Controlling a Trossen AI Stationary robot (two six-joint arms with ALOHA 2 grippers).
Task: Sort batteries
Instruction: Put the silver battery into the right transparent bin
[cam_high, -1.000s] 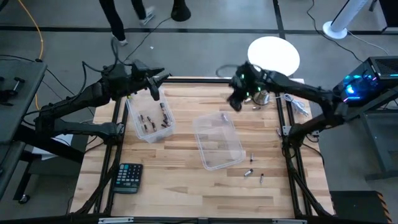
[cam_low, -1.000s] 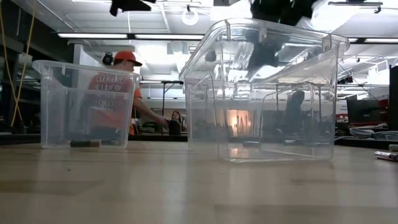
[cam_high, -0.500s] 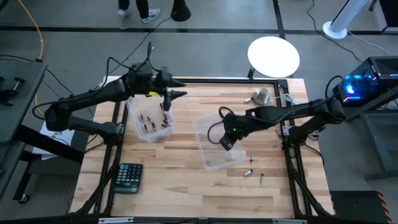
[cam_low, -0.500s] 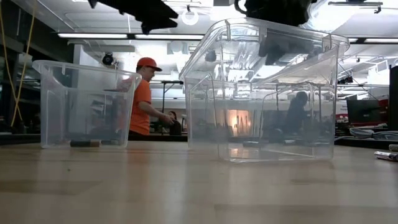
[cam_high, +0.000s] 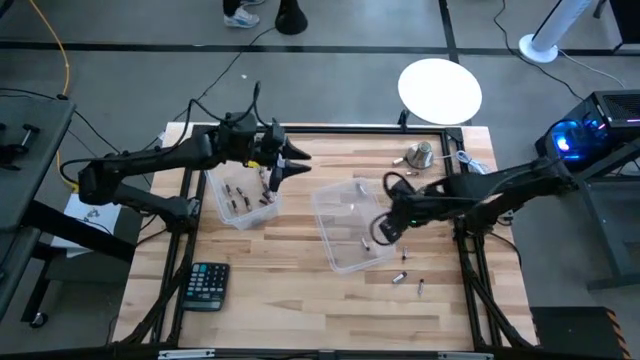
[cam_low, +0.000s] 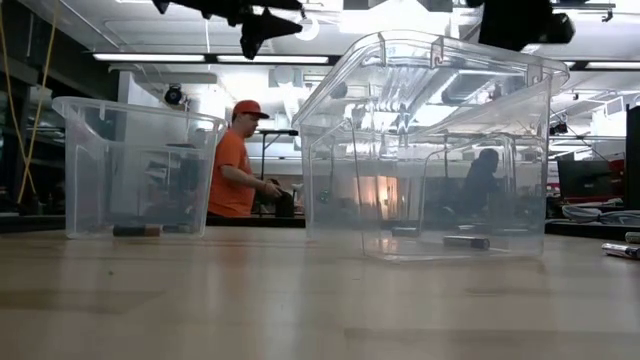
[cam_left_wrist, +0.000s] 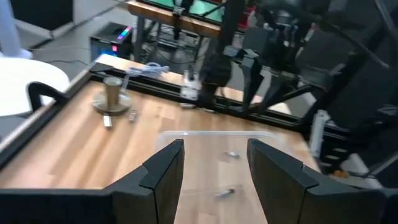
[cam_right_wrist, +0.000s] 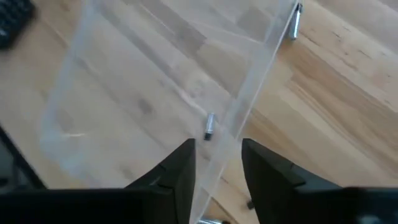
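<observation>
Two clear plastic bins stand on the wooden table. The left bin holds several small dark batteries. The right bin has a battery on its floor, which also shows in the low view. Loose batteries lie on the table by that bin's near right corner. My left gripper hangs open above the left bin's right edge, its fingers pointing toward the right bin. My right gripper hovers open over the right bin's right wall, with nothing between its fingers.
A black calculator lies near the table's front left. A silver metal knob and a cable stand at the far right. One more battery lies on the table outside the right bin. Beyond the table a person in orange stands.
My right gripper has swung from the far edge by the metal knob toward the near side, ending over the right bin's right wall. A battery now lies on that bin's floor where none showed before. My left gripper has moved toward the table's right and sunk a little.
</observation>
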